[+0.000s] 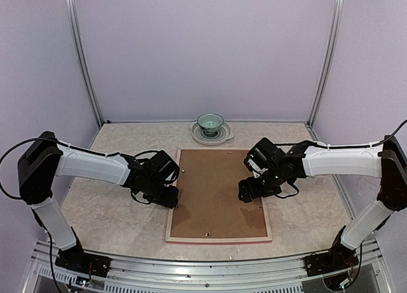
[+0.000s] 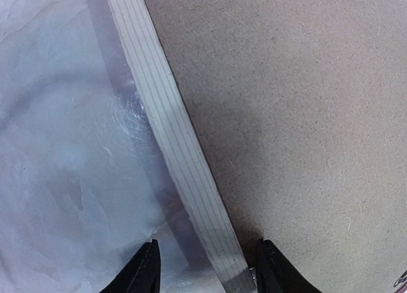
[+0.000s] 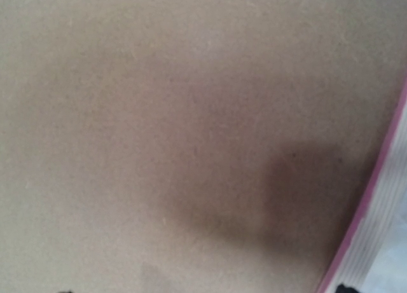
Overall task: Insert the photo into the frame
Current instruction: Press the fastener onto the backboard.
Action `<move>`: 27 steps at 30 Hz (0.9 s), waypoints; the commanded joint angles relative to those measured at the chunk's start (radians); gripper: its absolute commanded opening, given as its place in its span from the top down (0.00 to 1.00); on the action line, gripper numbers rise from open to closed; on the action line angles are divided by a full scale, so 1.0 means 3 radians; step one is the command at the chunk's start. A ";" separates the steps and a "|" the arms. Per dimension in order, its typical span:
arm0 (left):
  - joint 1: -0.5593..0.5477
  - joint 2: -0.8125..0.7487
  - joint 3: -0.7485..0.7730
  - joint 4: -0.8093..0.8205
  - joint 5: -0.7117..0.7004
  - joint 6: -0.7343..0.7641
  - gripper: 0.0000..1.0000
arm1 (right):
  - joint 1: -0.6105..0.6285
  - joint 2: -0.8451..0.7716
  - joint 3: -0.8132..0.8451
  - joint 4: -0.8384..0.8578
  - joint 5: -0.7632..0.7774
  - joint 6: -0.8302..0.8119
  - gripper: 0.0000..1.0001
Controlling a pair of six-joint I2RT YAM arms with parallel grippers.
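The frame (image 1: 219, 240) lies face-down, backing board (image 1: 216, 201) up
Your left hand (image 1: 170, 196) straddles its left rim half open, gripping nothing — likely to steady it; your right hand (image 1: 249, 191) hovers wide open, empty.

Both arms are reaching inward from the near corners, elbows bending and wrists pitching downward. The left gripper (image 1: 170, 197) is holding its jaws partly apart; the right gripper (image 1: 246, 191) is spreading its jaws wide.
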 commanded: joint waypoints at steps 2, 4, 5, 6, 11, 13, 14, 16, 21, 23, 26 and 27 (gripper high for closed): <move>-0.0001 -0.0048 -0.0016 -0.0078 -0.0028 0.0033 0.50 | 0.0008 0.0013 -0.0036 0.0030 0.0002 -0.0010 0.11; 0.0000 -0.0067 -0.0022 -0.0085 -0.0037 0.0037 0.50 | 0.0009 0.0005 -0.0054 0.0031 0.0005 -0.0002 0.11; -0.0001 -0.0077 -0.0028 -0.0086 -0.0037 0.0037 0.50 | 0.0008 0.0004 -0.0054 0.0029 0.0007 -0.0001 0.11; -0.0001 -0.0087 -0.0028 -0.0092 -0.0033 0.0037 0.50 | 0.0008 0.0004 -0.0059 0.0033 0.0006 0.0001 0.11; -0.0001 -0.0119 -0.0033 -0.0100 -0.0016 0.0027 0.50 | 0.0005 0.0004 -0.0072 0.0049 -0.0012 0.0010 0.11; 0.0000 -0.0134 -0.0037 -0.0109 -0.0015 0.0017 0.51 | 0.0010 -0.0001 -0.0070 0.0047 -0.0011 0.0010 0.11; -0.0001 -0.0142 -0.0042 -0.0107 -0.0019 0.0012 0.50 | 0.0008 -0.0008 -0.0070 0.0049 -0.0009 0.0010 0.11; -0.0001 -0.0160 -0.0045 -0.0109 -0.0041 0.0017 0.51 | 0.0008 -0.0019 -0.0079 0.0045 -0.0004 0.0014 0.11; 0.0009 -0.0148 0.0037 -0.0125 -0.0124 0.0007 0.48 | 0.0008 -0.0026 -0.0087 0.0041 -0.0004 0.0018 0.11; 0.0036 -0.0155 0.0113 -0.0130 -0.0192 0.0008 0.41 | 0.0007 -0.0036 -0.0097 0.0050 0.0001 0.0021 0.11; 0.0123 -0.0131 0.0289 -0.0121 -0.0215 0.0009 0.37 | 0.0008 -0.0029 -0.0084 0.0057 0.0009 0.0021 0.11; 0.0148 -0.0114 0.0357 -0.0112 -0.0226 0.0014 0.36 | 0.0007 -0.0020 -0.0072 0.0054 0.0010 0.0016 0.11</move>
